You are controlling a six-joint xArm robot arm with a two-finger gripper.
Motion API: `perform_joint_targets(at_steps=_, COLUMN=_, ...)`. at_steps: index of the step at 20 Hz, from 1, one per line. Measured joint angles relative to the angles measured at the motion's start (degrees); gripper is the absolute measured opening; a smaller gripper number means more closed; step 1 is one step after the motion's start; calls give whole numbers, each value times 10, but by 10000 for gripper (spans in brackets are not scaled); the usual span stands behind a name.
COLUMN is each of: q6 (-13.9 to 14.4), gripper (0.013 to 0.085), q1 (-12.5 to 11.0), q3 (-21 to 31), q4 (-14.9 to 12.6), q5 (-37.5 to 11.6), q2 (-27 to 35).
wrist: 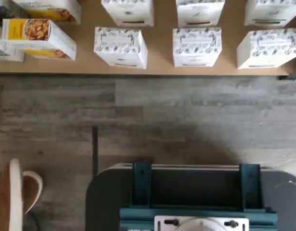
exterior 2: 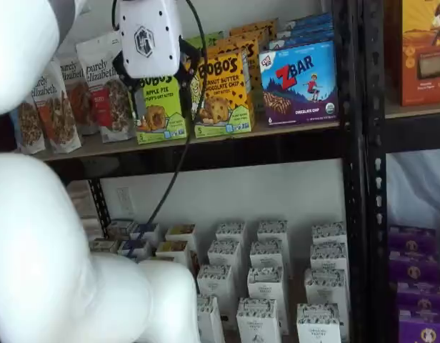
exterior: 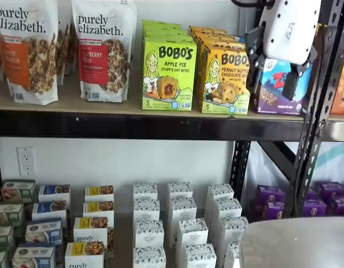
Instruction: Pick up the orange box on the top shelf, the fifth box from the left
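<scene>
Hangs with fingers apart, the hand (exterior: 275,70), upper right of frame, with the upright orange box (exterior: 225,81) just to its left.

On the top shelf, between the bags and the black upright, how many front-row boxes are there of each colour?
Lime-green Bobo's box: 1
Orange box: 1
Blue ZBar box: 1
Total: 3

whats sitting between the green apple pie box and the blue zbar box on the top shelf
The orange box, a Peanut Butter Chocolate Chip carton, with more like it behind. Both shelf views show this.
</scene>
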Motion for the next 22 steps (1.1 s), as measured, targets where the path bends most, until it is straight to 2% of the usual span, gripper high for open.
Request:
perform_joint_targets(at_steps=4, q6=11, gripper=850, q1=20, q3=4, q4=-18, q5=-35, q2=-2)
perform_joint_targets(at_steps=8, q6=19, gripper=850, q1=31, q3=1, q4=-24, q5=-70, q2=10)
perform_joint_targets(at_steps=13, q6=17, gripper=850, q1=25, q3=-14, q4=-4, q5=-86, q2=43)
perform_joint_targets(at_steps=16, q6=17, gripper=850, q1=27, q3=-21, q4=3, q5=-118, q2=67)
perform_joint_targets(at_steps=22, q6=27, gripper=850, q1=48, q3=-43, q4=-33, q5=-179, q2=111)
